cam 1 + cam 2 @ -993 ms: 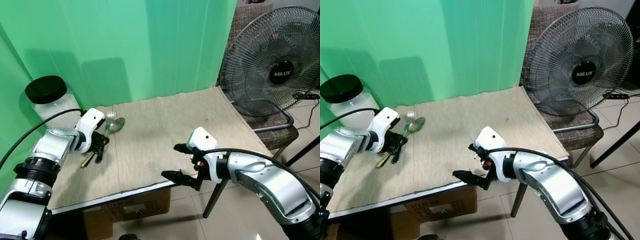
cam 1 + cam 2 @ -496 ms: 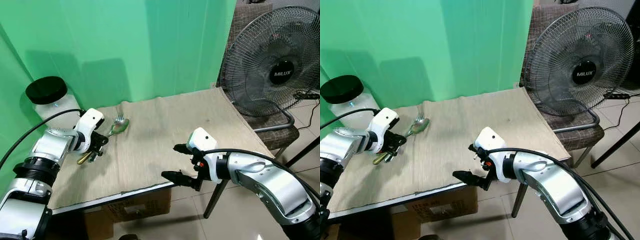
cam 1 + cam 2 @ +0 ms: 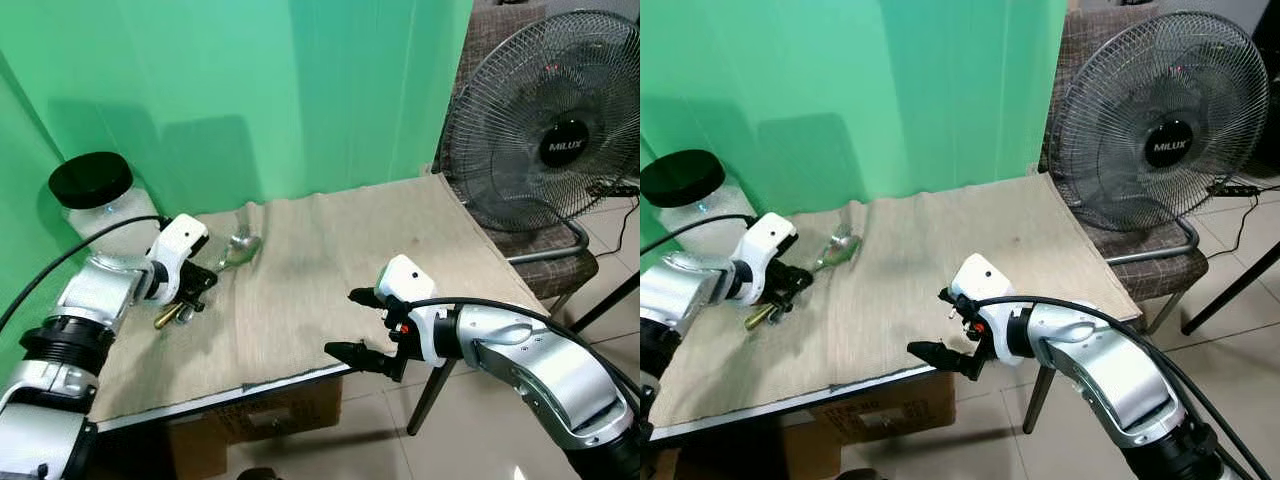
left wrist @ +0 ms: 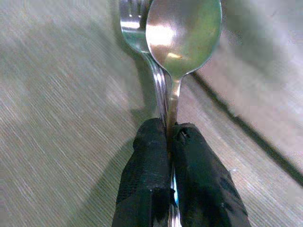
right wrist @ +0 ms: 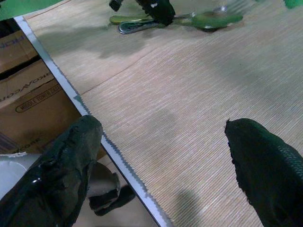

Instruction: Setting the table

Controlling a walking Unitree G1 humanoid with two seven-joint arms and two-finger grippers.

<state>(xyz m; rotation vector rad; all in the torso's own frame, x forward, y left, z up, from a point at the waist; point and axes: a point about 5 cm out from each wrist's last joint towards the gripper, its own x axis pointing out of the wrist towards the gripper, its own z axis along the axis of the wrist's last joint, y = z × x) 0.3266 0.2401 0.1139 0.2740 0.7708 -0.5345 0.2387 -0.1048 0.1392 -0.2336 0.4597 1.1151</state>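
- Over the last second our left claw has held the spoon and fork off the cloth-covered surface; their heads point up toward 1 o'clock.
- We judge this as the pickup done, with carrying the cutlery to a place setting as the next step.
- The left claw is pinched tight on both handles together, at about 9 o'clock on the surface.
- The spoon's shiny bowl overlaps the fork's tines; the gold-toned handle ends poke out behind the fingers.
- Our right claw hangs wide open and empty over the near edge at 6 o'clock.
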